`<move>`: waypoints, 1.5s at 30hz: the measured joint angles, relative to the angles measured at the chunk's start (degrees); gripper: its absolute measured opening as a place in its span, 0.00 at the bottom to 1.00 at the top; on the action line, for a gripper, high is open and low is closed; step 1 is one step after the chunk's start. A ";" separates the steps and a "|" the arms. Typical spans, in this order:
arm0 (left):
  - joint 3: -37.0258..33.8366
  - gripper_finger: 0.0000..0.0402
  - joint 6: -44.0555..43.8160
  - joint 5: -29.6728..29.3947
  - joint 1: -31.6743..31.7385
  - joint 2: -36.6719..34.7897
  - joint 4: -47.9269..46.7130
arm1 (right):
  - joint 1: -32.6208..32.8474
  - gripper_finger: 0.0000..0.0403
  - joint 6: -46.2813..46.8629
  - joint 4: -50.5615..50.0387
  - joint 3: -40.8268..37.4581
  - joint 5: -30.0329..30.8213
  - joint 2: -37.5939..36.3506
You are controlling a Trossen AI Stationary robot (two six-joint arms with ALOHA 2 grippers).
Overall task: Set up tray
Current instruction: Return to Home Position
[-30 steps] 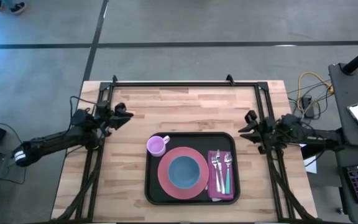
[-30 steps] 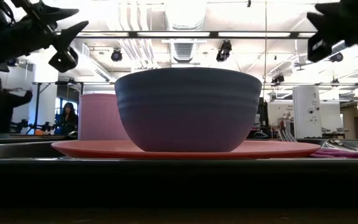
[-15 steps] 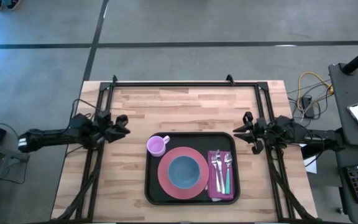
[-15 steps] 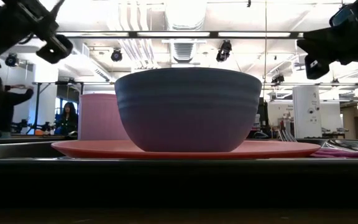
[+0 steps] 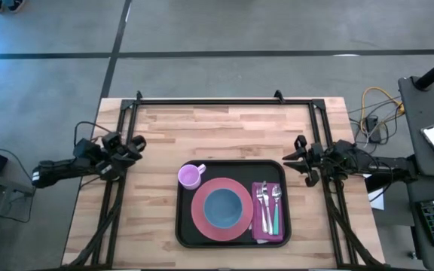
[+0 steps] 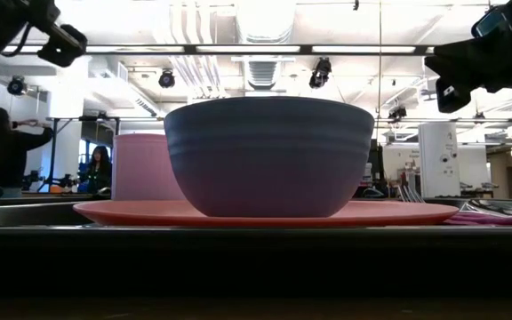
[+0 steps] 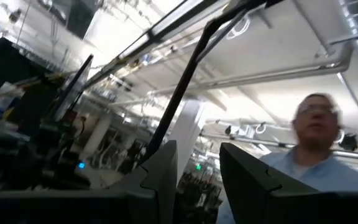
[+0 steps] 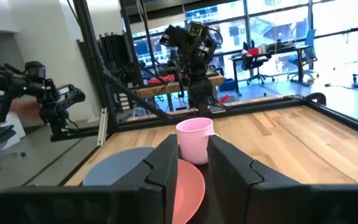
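High view: tray lies flat on the desk, on the half away from the frame's crossbar and right of centre.

On the tray:
- Pink plate in the middle, with blue bowl sitting on it.
- Pink cup upright in the corner beside the plate, on the left arm's side.
- Purple napkin on the right arm's side, carrying 3 utensils side by side.

Left arm hangs at the desk's left edge, its jaws clear of the tray. The left wrist view shows a narrow gap and nothing held.

Right arm sits at the right edge, its jaws just beside the tray's corner. The right wrist view shows them narrow and empty.
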 joint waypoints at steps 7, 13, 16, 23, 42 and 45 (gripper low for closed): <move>-0.12 0.25 0.02 -0.36 0.04 5.25 -0.01 | 0.01 0.17 0.00 -0.02 0.00 -0.04 0.00; -0.26 0.25 0.02 -0.35 0.08 11.02 -0.72 | 0.01 0.18 0.00 -0.02 0.00 -0.04 0.04; -0.26 0.25 0.01 -0.35 0.08 14.14 -0.69 | 0.01 0.20 0.00 -0.02 0.00 -0.04 0.04; -0.26 0.25 0.01 -0.33 0.08 21.68 -0.75 | 0.01 0.21 0.00 0.00 0.00 -0.04 0.04; -0.26 0.25 0.01 -0.28 0.07 39.45 -0.78 | 0.01 0.19 0.01 0.00 0.00 -0.06 0.04; -0.24 0.25 0.00 -0.27 0.07 42.02 -0.71 | -0.01 0.20 0.02 0.00 0.02 -0.05 0.04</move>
